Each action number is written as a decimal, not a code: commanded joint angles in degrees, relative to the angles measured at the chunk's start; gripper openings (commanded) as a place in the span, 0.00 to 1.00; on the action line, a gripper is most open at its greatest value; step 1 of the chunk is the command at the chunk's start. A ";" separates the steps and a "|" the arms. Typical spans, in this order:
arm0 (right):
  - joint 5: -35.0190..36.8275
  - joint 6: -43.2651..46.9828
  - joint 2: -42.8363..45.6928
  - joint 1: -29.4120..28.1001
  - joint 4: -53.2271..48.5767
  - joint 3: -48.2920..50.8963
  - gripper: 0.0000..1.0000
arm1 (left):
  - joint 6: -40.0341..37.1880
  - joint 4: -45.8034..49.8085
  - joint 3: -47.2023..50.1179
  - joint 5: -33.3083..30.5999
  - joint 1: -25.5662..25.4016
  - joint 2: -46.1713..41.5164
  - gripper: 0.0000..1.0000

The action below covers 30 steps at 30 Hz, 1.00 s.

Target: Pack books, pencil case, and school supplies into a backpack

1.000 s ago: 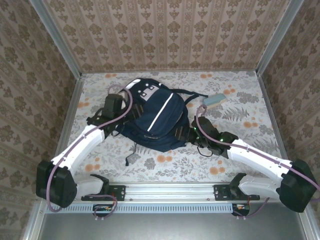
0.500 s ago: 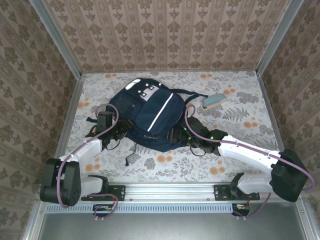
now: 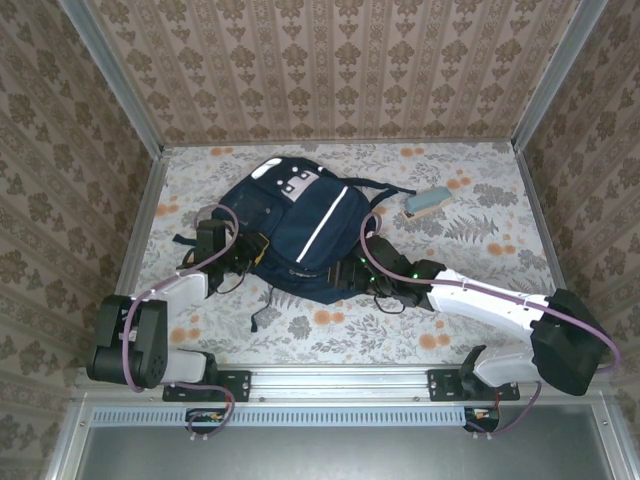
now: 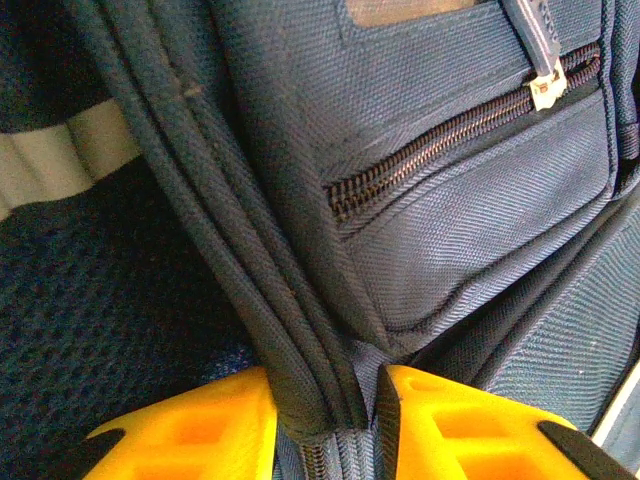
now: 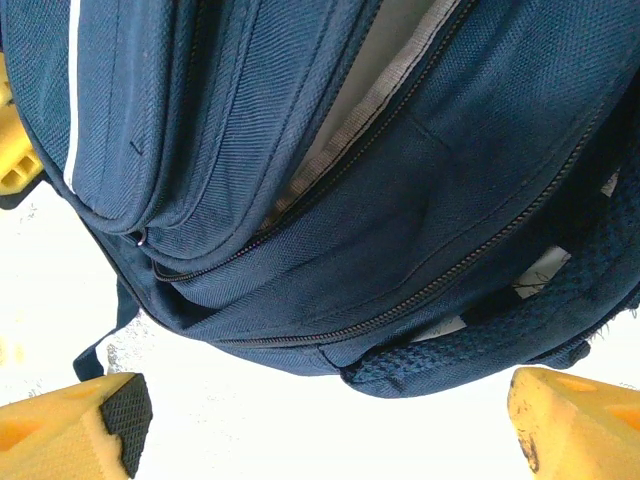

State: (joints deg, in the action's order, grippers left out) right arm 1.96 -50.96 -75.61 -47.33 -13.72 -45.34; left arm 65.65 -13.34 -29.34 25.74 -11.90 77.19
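The navy backpack (image 3: 300, 230) lies flat in the middle of the table, white stripe up. My left gripper (image 3: 250, 250) is at its near-left edge. In the left wrist view the yellow fingers (image 4: 200, 430) pinch a piped seam of the backpack (image 4: 300, 330), so the gripper (image 4: 325, 420) is shut on it. My right gripper (image 3: 350, 275) is at the bag's near edge. It (image 5: 330, 430) stands open, fingers (image 5: 80, 430) wide apart below the backpack (image 5: 400, 220), whose padded mesh strap (image 5: 480, 350) lies just above the gap. A zip gapes, showing pale lining (image 5: 370, 100). The books are out of view.
A small light-blue oblong item (image 3: 428, 201) lies on the floral tabletop (image 3: 480, 240) right of the backpack; I cannot tell whether it is the pencil case. Dark straps (image 3: 265, 305) trail toward the near edge. Patterned walls enclose the table on three sides.
The left gripper came down from above the bag to its near-left edge and closed on the seam. The right gripper slid left, closer to the bag's near edge, staying open.
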 commanded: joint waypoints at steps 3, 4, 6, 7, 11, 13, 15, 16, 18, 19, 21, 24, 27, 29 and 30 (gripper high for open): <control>1.80 0.17 -0.66 -1.15 -1.54 -2.68 0.93 | 1.69 -2.50 0.78 2.61 0.08 -1.84 0.24; 2.20 0.36 -0.60 -1.36 -1.96 -2.94 0.93 | 1.76 -2.42 0.85 2.65 0.08 -2.11 0.21; 3.18 0.72 -0.59 -1.77 -2.78 -3.45 0.92 | 1.83 -2.38 0.79 2.77 0.04 -2.78 0.16; 3.76 0.99 -0.58 -2.09 -3.22 -3.79 0.92 | 1.85 -2.25 0.78 2.90 0.04 -3.23 0.12; 8.47 2.56 -1.00 -4.69 -6.34 -6.67 0.89 | 1.87 -1.68 0.27 3.20 -0.51 -5.60 0.02; 12.53 3.27 -2.20 -7.00 -8.84 -9.28 0.86 | 0.74 -0.41 -1.12 3.49 -1.50 -6.87 0.00; 15.66 3.55 -3.66 -9.11 -11.78 -12.25 0.80 | -0.49 1.80 -2.90 3.25 -2.83 -7.85 0.00; 17.03 3.59 -6.36 -10.05 -12.92 -13.92 0.77 | -1.03 2.60 -3.80 3.23 -3.43 -8.24 0.00; 18.87 3.18 -9.03 -11.79 -14.11 -16.95 0.70 | -1.31 3.22 -4.81 3.26 -4.21 -8.79 0.00; 19.56 2.90 -10.47 -12.60 -14.12 -18.21 0.67 | -1.26 3.26 -5.18 3.31 -4.43 -9.08 0.00; 19.84 2.14 -13.06 -14.18 -13.60 -20.58 0.60 | -1.05 3.15 -5.62 3.52 -4.81 -9.50 0.00; 20.79 0.14 -17.21 -16.19 -13.27 -24.18 0.50 | -0.70 2.80 -6.07 4.03 -5.50 -9.92 0.00; 22.24 -1.59 -21.17 -16.92 -13.92 -27.74 0.43 | -0.81 2.88 -6.20 4.26 -6.02 -10.20 0.00; 22.97 -1.75 -23.28 -16.92 -14.27 -29.75 0.39 | -0.84 2.89 -6.19 4.48 -6.27 -10.39 0.00; 23.77 -2.14 -24.34 -16.92 -14.61 -30.87 0.38 | -0.87 2.91 -6.20 4.58 -6.29 -10.47 0.00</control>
State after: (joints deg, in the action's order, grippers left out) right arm 21.28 -51.37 -97.71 -64.29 -25.61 -72.86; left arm 66.61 -8.58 -32.99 26.63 -17.28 69.14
